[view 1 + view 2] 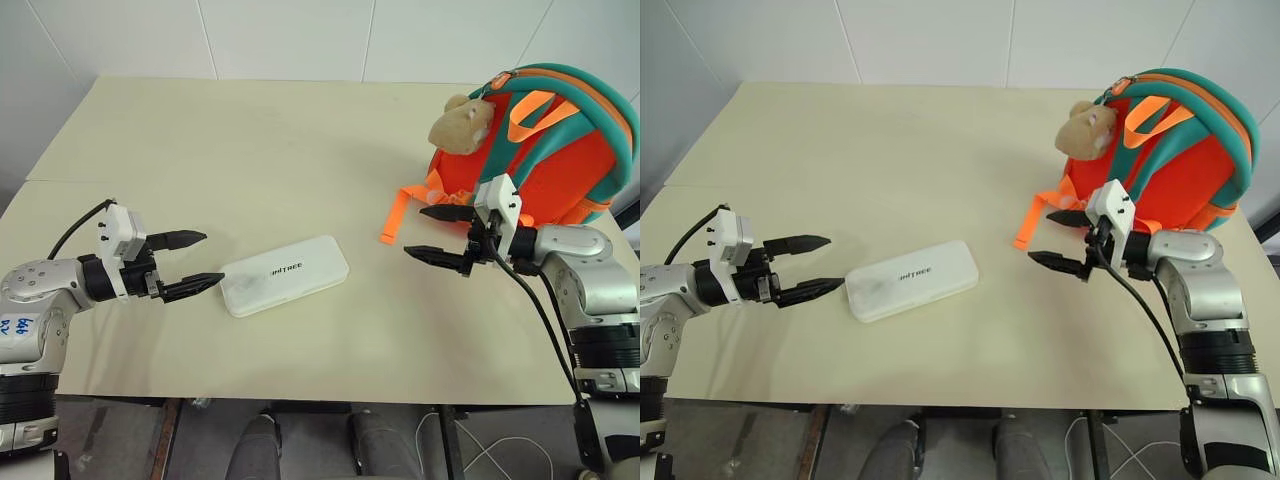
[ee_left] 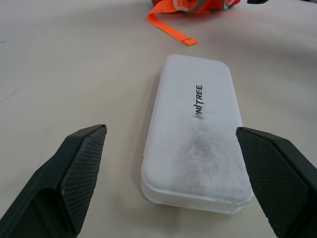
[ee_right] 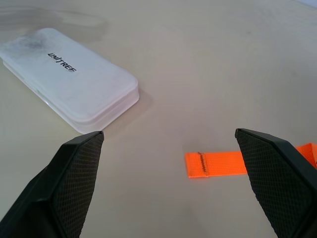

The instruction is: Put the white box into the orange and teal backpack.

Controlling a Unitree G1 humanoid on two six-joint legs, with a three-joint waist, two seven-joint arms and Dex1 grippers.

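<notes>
White box (image 1: 284,274) flat on tabletop (image 1: 250,150), left end effector (image 1: 193,263) wide at its short end for pickup, right end effector (image 1: 440,234) wide near orange and teal backpack (image 1: 560,150), both empty

the backpack (image 1: 560,150) runs past the right edge of the left eye view, so its far side is cut off, and the right arm covers part of its lower front. in the left wrist view only a sliver of it shows at the top edge, its body out of frame. the strap (image 3: 218,163) in the right wrist view passes behind a finger (image 3: 277,173) of the right end effector, its other end hidden. the lettering on the box (image 1: 912,280) is small but can be read from the head. the counter (image 1: 300,150) is cut off at its left corner.
</notes>
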